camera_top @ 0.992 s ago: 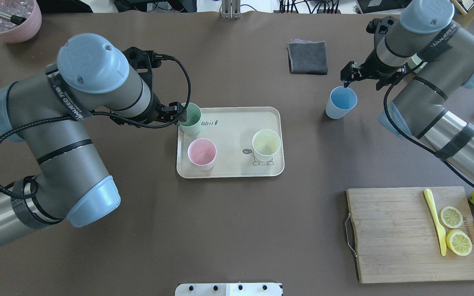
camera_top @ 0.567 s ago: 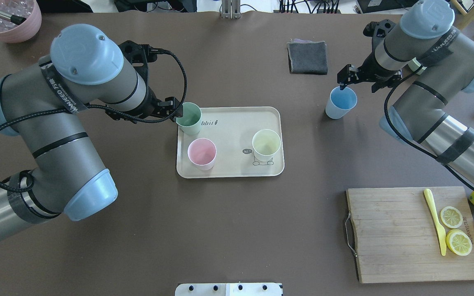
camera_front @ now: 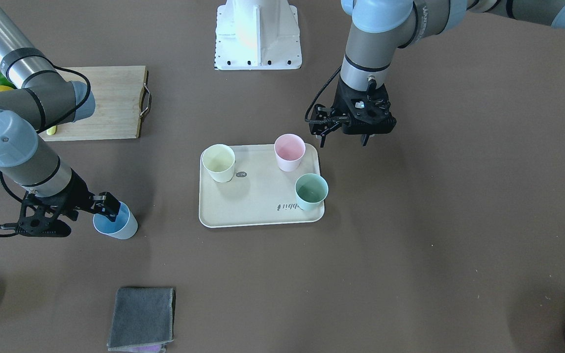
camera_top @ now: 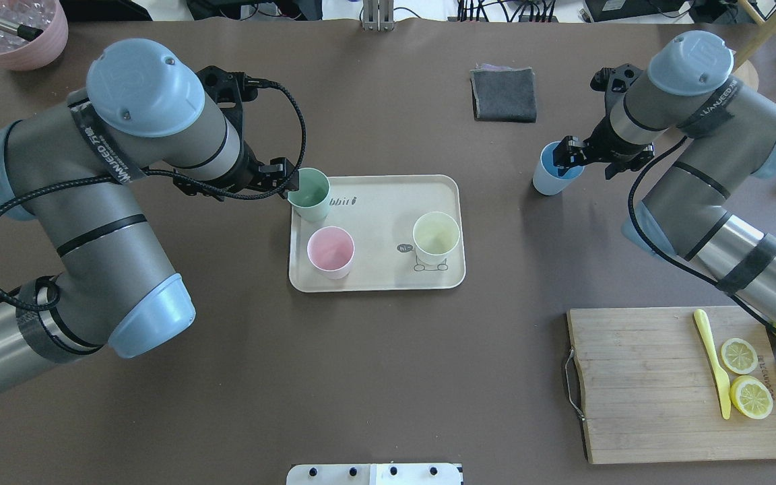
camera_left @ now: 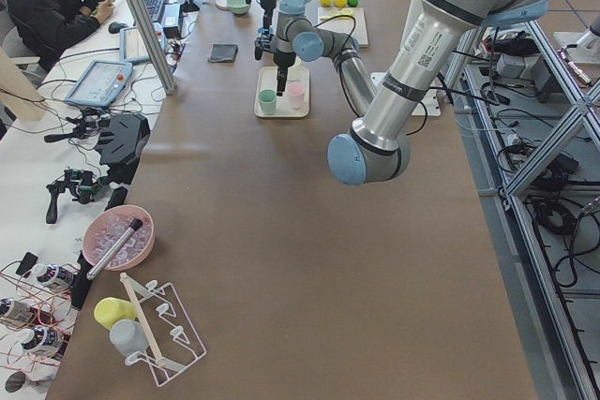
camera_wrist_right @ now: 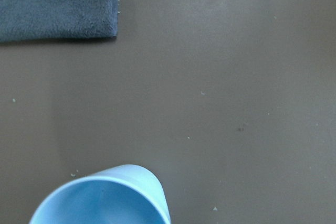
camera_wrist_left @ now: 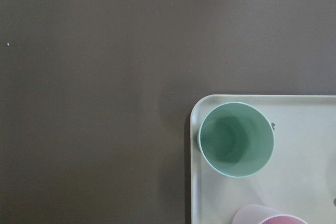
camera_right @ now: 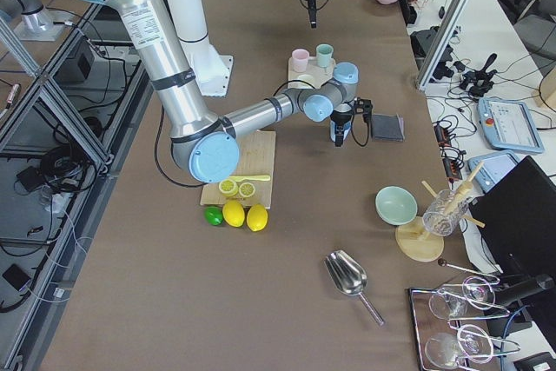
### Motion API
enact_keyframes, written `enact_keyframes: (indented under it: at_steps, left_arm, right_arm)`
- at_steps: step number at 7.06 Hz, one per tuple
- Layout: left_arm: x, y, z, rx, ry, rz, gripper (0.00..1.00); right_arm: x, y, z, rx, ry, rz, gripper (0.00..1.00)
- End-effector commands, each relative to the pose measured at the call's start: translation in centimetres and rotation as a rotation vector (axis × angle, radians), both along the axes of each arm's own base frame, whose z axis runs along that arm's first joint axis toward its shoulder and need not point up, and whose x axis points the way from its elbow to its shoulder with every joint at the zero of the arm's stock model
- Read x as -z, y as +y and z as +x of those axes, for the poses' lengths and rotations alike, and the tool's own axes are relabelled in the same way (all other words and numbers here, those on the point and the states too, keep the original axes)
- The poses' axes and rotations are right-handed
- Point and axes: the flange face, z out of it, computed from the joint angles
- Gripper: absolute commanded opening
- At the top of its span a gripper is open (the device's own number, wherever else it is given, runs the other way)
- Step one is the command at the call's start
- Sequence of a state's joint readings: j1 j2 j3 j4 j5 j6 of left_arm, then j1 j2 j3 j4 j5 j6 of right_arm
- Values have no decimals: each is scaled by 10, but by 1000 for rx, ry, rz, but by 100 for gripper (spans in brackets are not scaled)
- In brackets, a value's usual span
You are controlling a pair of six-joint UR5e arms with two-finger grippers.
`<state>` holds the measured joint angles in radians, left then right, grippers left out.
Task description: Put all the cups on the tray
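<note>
1. On the left, watch the left end effector (camera_front: 343, 140). It hangs just beside the corner of the tray (camera_top: 374, 222) where the mint cup (camera_top: 311, 194) stands. If you move it sideways while it is low, I think a finger could catch the rim of this cup and tip it, or push it toward the pink cup (camera_top: 331, 251) near it.
2. In the middle, the tray carries three cups: mint, pink and the yellow cup (camera_top: 436, 237). The free place is mostly between them. A careless landing there could knock a neighbour.
3. On the right, the blue cup (camera_top: 551, 180) stands on the table (camera_top: 388, 370), well apart from the tray. It looks light and tapered. A hold on one wall only may let it tilt or slip during the carry, and a lift before the hold is firm may leave it behind or tip it.
4. The left end effector is spread wide and released. Nothing is between its fingers and it touches nothing.
5. The right end effector (camera_top: 566, 156) is at the rim of the blue cup, and one finger seems to reach into its mouth. I cannot tell if it is clamped on the wall or only placed around it. The wrist view shows the cup's rim but no fingers.
</note>
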<state>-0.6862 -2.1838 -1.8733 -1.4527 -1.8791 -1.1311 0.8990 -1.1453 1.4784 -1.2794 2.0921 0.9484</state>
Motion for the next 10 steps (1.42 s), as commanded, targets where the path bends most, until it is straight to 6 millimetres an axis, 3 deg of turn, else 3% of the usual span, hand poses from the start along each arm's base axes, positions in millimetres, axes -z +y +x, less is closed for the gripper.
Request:
enact_keyframes:
  at_steps: [1, 2, 4, 6, 8, 9, 10]
  left_arm:
    - [0, 0, -1, 1, 1, 2, 98]
    - [0, 0, -2, 2, 1, 2, 97]
    - [0, -2, -4, 6, 1, 2, 97]
    - [0, -6, -8, 15, -1, 1, 97]
    - [-10, -22, -28, -7, -31, 54, 97]
    - [-19, -29, -41, -19, -48, 75, 97]
    - [-21, -36, -50, -18, -56, 90, 97]
  right_arm:
    - [3, 6, -11, 9, -2, -4, 0]
    - [8, 4, -11, 9, -8, 3, 0]
    - [24, -10, 9, -12, -41, 6, 0]
    - [58, -26, 22, -15, -101, 19, 0]
    - [118, -36, -4, -6, -111, 20, 0]
    - [149, -31, -26, 8, -105, 3, 0]
    - [165, -21, -52, 0, -103, 4, 0]
